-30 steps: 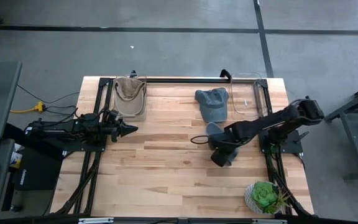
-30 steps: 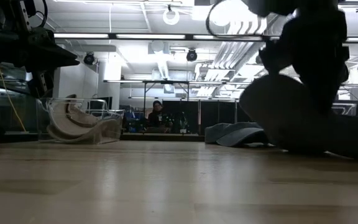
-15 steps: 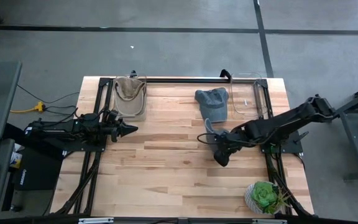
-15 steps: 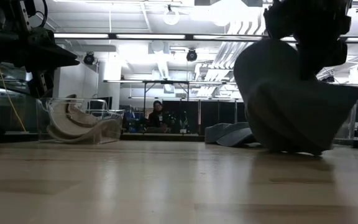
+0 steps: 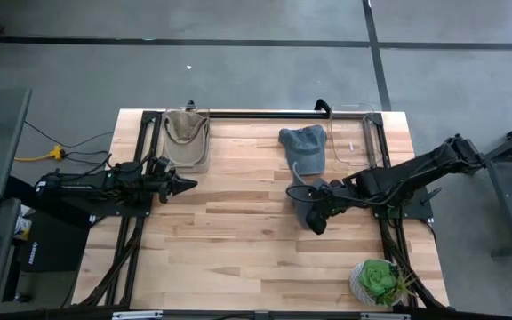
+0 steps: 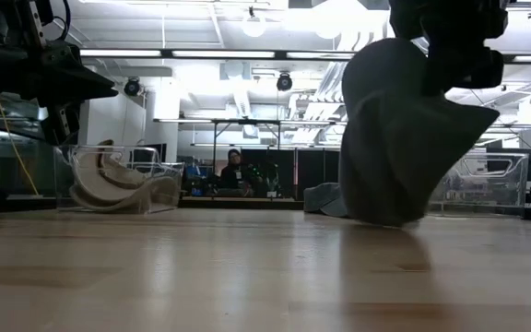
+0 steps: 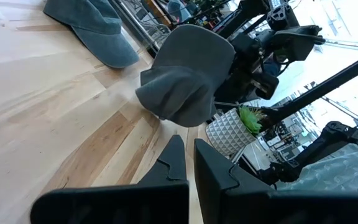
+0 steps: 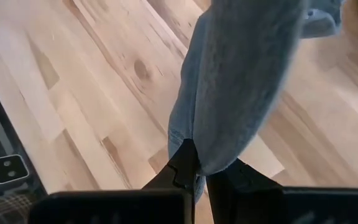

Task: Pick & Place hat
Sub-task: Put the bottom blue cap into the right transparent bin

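A grey-blue hat [image 5: 308, 203] hangs from my right gripper [image 5: 316, 219], which is shut on it right of the table's middle. The hat also shows in the low view [image 6: 399, 138] and the left wrist view [image 7: 188, 74]. A second grey-blue hat [image 5: 303, 147] lies flat on the table behind it. A tan hat [image 5: 186, 133] rests in a clear bin [image 5: 188, 162] at the far left. My left gripper [image 5: 188, 184] waits at the table's left side, shut and empty. My right gripper pinches the hat's cloth [image 8: 211, 152] between its two fingers, at the hat's upper end; the fingers hide which part this is. It comes from the table's right, slanting down. The hat hangs below the fingers, its lower edge [image 6: 381, 219] close over the table.
A clear bin [image 5: 354, 133] stands at the far right corner. A potted green plant [image 5: 379, 280] stands at the near right corner. Black rails [image 5: 265, 113] run along the table's far edge and both sides. Bare wood lies in the middle and near part.
My right gripper has gone up with the hat. The hat lay low and flat on the table a second ago; it has been drawn upright and now hangs below the fingers, a little farther toward the table's left.
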Controlling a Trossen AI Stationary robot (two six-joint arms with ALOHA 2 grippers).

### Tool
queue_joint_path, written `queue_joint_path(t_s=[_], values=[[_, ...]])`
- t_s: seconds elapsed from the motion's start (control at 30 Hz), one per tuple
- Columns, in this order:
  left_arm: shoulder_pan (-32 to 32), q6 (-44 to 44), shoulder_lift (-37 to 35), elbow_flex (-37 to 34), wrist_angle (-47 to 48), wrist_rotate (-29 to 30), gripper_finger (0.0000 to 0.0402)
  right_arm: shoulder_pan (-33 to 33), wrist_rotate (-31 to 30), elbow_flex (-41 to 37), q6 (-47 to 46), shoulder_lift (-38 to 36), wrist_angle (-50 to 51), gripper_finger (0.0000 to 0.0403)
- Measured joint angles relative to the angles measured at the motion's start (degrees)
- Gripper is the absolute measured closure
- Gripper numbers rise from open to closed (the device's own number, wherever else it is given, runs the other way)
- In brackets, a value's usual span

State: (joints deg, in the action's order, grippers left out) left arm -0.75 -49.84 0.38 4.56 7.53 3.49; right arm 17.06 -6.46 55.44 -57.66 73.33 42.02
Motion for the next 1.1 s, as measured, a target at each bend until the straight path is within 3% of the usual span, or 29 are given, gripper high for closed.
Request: queue_joint_path(t_s=[0.6, 0.87, 1.1], values=[[0.0, 0.0, 0.0, 0.0, 0.0, 0.0, 0.0401, -1.8, -12.6, 0.2, 9.5, -8.6, 1.0, 0.0393], [0.0, 0.0, 0.0, 0.0, 0.0, 0.0, 0.0401, -8.3, -23.4, 10.1, 7.5, -9.3, 20.0, 0.0393], [0.0, 0.0, 0.0, 0.0, 0.0, 0.0, 0.0401, -16.9, -26.5, 16.5, 5.1, -9.3, 35.7, 0.0393]])
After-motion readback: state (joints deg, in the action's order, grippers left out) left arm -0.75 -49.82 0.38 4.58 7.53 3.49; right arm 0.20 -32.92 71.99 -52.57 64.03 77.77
